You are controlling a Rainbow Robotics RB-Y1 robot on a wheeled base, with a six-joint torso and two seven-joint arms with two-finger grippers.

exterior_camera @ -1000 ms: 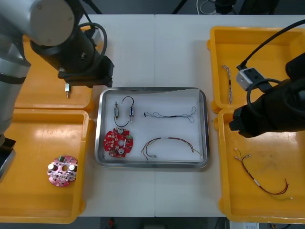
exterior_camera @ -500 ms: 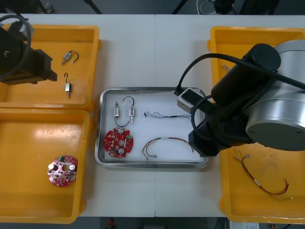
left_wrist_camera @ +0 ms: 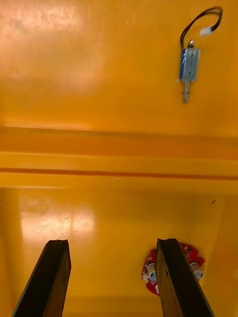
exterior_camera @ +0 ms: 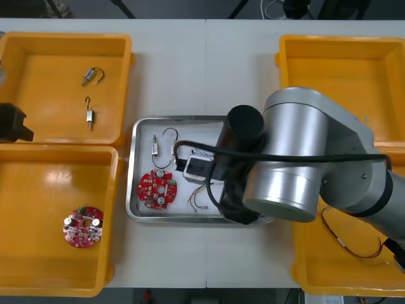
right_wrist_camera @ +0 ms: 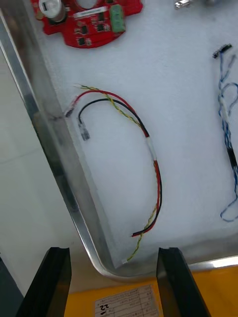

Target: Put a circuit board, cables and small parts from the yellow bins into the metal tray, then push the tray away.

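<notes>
My right arm (exterior_camera: 304, 164) has swung further left than half a second ago; it hung over the right rim of the metal tray (exterior_camera: 130, 190) then and now covers the tray's right half. My left arm (exterior_camera: 12, 123) has drawn back to the table's left edge, over the near end of the far left yellow bin (exterior_camera: 38, 76). My right gripper (right_wrist_camera: 113, 250) hovers spread wide and empty above the tray's rounded corner; my left gripper (left_wrist_camera: 113, 242) is equally wide and empty by the rim between the two left yellow bins. In the tray, the round red circuit board (exterior_camera: 157, 188) lies where it lay; beside it are the red, yellow and black cable (right_wrist_camera: 152, 148) and the twisted blue and white cable (right_wrist_camera: 225, 109). The two small metal parts (exterior_camera: 155, 145) are unmoved.
</notes>
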